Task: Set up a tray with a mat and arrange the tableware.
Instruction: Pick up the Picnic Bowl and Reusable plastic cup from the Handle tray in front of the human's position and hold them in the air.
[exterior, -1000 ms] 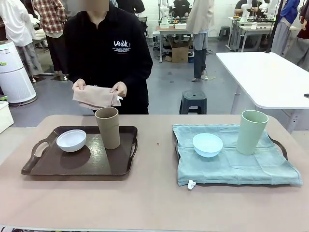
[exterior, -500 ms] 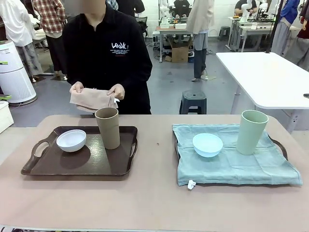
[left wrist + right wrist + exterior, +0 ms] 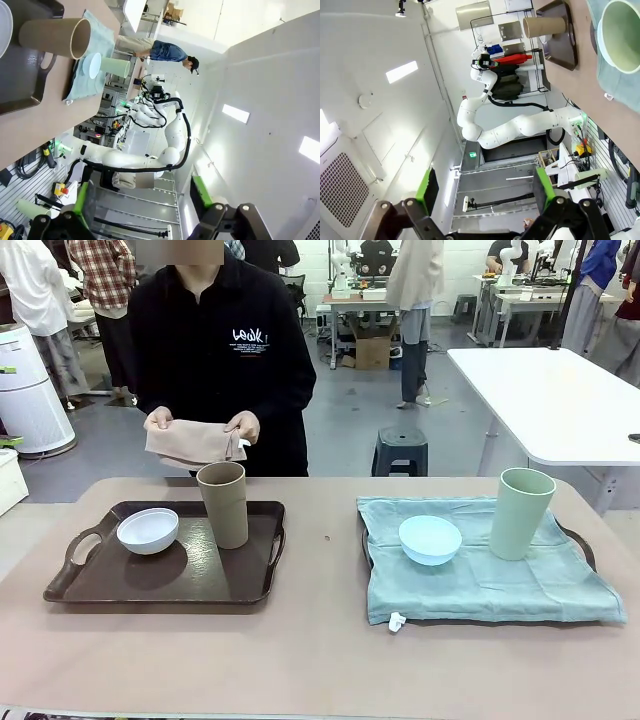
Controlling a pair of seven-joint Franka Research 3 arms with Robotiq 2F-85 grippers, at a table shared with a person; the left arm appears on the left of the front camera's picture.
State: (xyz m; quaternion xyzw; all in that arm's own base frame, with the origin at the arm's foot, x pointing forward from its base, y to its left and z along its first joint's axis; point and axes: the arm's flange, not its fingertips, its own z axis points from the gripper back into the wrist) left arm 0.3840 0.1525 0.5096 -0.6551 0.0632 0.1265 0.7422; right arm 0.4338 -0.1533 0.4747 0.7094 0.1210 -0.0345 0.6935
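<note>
1. Tableware first: none of it is in my grasp. My left hand [image 3: 142, 200] is spread wide with nothing between its fingers, well apart from the table [image 3: 320, 660].
2. My right hand [image 3: 485, 192] is likewise released, fingers wide apart, holding and touching nothing.
3. On my left side, a dark brown tray [image 3: 100, 585] lies on the table. The white bowl [image 3: 148, 530] sits in it, and the tan-brown cup [image 3: 223, 503] stands upright just beside the bowl.
4. On my right side, a blue-green mat [image 3: 480, 585] covers a second tray [image 3: 583, 543]. The light blue bowl [image 3: 430, 539] sits on the mat, and the pale green cup [image 3: 521, 512] stands upright near it, toward the right end.
5. Across the table, a person holds a folded beige cloth [image 3: 195, 443] in both hands, apart from both trays.
</note>
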